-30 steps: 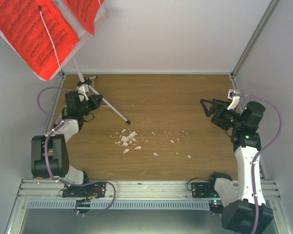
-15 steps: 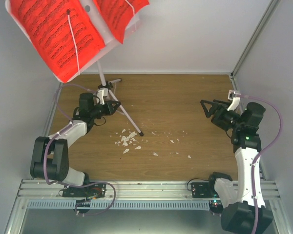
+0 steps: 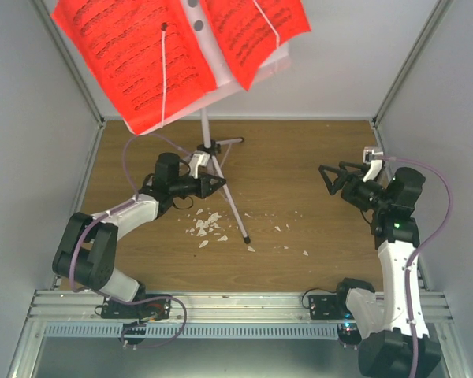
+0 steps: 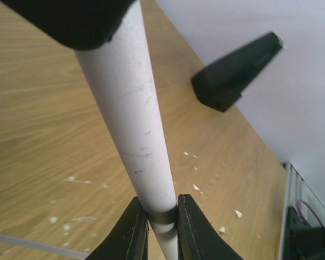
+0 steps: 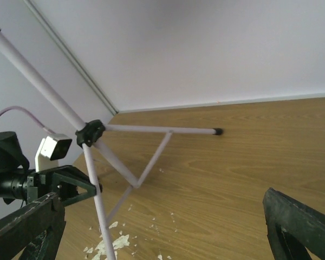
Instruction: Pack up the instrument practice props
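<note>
Left hand [image 4: 162, 215] is clamping onto a thin white leg of the music stand [image 3: 206, 130], left of centre in the top view. Red sheets [image 3: 142, 55] are sitting on its tray at upper left. Right hand [image 3: 332, 178] is hovering at right, jaws wide open, holding nothing. White crumbs [image 3: 206, 224] are lying on the surface [image 3: 315, 150]

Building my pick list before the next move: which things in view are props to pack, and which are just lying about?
To pack: white music stand, held by the left gripper; red music sheets on its tray. No metronome in view.
Lying about: scattered white crumbs.
</note>
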`<state>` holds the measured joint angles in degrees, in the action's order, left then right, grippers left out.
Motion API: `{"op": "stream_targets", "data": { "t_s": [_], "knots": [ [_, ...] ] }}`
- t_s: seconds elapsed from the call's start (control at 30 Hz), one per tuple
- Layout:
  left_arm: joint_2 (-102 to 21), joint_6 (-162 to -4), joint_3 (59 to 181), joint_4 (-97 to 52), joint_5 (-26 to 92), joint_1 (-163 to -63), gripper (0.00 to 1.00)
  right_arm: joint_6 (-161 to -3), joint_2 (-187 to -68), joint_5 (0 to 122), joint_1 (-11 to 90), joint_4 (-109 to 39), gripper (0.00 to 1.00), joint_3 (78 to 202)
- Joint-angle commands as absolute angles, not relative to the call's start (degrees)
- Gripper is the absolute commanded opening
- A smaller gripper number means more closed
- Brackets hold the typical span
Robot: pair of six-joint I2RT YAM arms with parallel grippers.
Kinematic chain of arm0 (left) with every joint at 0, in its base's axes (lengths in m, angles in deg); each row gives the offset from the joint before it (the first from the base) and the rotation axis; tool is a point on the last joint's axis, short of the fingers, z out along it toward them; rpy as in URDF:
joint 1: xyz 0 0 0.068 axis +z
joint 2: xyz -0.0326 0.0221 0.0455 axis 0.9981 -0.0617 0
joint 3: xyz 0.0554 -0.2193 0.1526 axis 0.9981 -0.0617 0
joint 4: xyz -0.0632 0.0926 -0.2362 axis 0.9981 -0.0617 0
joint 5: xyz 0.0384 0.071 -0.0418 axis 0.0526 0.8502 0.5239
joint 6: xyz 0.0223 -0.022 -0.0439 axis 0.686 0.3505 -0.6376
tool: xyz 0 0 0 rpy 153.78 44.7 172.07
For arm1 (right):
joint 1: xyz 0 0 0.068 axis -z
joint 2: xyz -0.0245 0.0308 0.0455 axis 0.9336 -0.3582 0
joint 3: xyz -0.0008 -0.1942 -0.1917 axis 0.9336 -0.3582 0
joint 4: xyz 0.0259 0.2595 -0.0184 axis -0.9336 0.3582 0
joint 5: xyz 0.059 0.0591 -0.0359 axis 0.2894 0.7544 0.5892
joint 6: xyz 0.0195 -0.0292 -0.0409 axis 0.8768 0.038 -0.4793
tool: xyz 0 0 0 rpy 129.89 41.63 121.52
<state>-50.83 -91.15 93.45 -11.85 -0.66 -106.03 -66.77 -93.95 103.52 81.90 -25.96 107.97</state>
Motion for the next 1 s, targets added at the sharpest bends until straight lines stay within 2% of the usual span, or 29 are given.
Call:
{"op": "stream_targets", "data": {
  "t_s": [0.0,0.37,0.57,0.6,0.77,0.87,0.97],
  "knots": [
    [-53.21,-82.96,96.46,-11.78,-8.47,-111.39,0.00,-68.64,-92.76,103.09,79.01,-28.78,1.00,106.92],
    [-63.17,-75.90,108.97,-18.00,-16.88,-115.64,0.00,-67.38,-91.95,101.28,74.41,-35.49,1.00,102.34],
    [-67.34,-73.56,112.97,-21.55,-15.97,-116.08,0.01,-68.19,-92.76,99.91,72.53,-37.97,0.99,101.52],
    [-67.36,-73.70,112.87,-21.48,-15.11,-116.08,0.05,-68.41,-92.82,99.27,72.12,-38.77,0.99,101.31],
    [-65.66,-74.34,111.22,-20.49,-9.54,-116.08,0.43,-68.95,-94.14,96.30,69.51,-44.40,0.97,100.44],
    [-63.07,-74.83,109.27,-19.19,-5.68,-116.08,0.61,-69.16,-96.68,94.24,66.30,-46.96,0.93,101.20],
    [-59.56,-76.12,106.52,-17.72,-0.13,-115.87,0.73,-69.87,-100.07,92.28,63.00,-49.63,0.88,102.61]
  ]
}}
